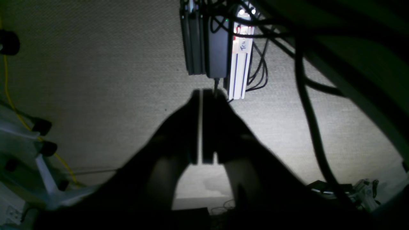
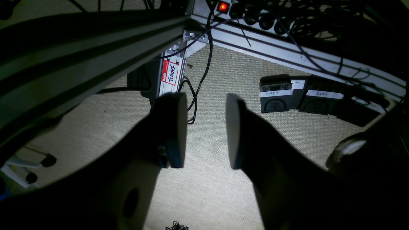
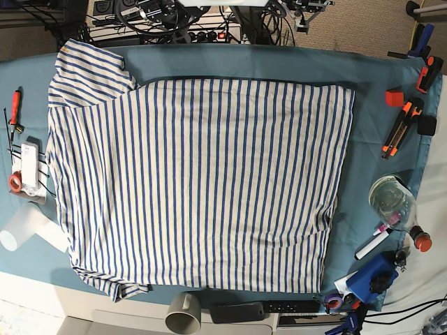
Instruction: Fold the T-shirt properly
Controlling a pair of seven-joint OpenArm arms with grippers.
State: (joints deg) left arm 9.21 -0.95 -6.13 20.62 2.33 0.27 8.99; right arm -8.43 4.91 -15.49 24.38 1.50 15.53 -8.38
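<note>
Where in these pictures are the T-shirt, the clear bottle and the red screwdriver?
T-shirt [image 3: 199,185], base view, middle of the striped cloth.
Clear bottle [image 3: 392,202], base view, its rounded body.
Red screwdriver [image 3: 15,106], base view, its handle.

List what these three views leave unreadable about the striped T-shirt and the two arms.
- Arms: only partly visible at the top edge of the base view; both wrist views face floor and frame only, so their exact place relative to the T-shirt is unknown.
- Neck label: not visible in the base view.
- Lower left hem: bunched in the base view, hiding its layers.
- Left gripper: dark silhouette, jaws shut.
- Right gripper: jaws apart, fingers in shadow.
</note>
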